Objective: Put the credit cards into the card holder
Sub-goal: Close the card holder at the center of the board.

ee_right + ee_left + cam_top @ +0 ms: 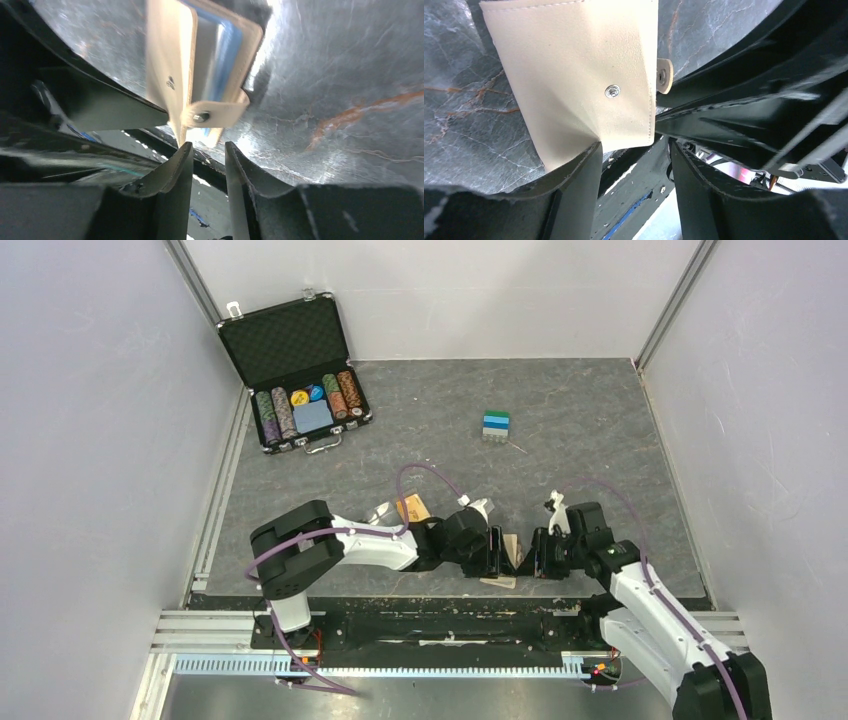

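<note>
Grey marbled surface [600,440] under card holder [574,75], propped on edge with blue credit card [220,55] seemingly inside. Left of it, left claw [636,159] half open around its lower corner, one finger touching. Right of it, right claw [207,147] narrowly parted, empty, just short of snap tab [215,114]. Keep holder braced; push card fully home before shutting.

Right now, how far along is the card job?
Done: what looks like a blue card sits in the holder. In hand: the holder, with the right jaws parted just under its tab; whether the left jaws grip it is unclear. Left: any other cards; I can't spot loose ones.
</note>
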`<move>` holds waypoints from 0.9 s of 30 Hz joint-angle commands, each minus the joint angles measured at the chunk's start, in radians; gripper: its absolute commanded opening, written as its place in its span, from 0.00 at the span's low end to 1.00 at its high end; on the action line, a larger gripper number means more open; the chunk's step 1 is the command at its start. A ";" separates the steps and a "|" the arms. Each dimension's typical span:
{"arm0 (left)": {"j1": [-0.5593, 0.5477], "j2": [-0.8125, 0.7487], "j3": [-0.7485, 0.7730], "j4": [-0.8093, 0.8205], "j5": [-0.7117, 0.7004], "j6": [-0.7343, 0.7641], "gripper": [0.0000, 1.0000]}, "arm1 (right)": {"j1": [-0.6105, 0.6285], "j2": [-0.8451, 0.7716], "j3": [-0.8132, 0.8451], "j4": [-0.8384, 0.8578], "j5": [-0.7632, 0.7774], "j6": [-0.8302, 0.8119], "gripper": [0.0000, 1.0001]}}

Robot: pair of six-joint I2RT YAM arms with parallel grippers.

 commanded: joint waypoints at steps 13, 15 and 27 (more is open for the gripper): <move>0.018 -0.010 0.018 -0.076 0.011 0.052 0.37 | 0.003 0.185 0.332 -0.025 0.078 -0.120 0.23; 0.018 0.001 0.025 -0.082 0.017 0.052 0.36 | 0.003 0.223 0.316 0.019 0.049 -0.118 0.20; 0.019 0.010 0.058 -0.034 0.048 0.060 0.44 | 0.000 0.362 0.144 0.196 0.079 -0.123 0.11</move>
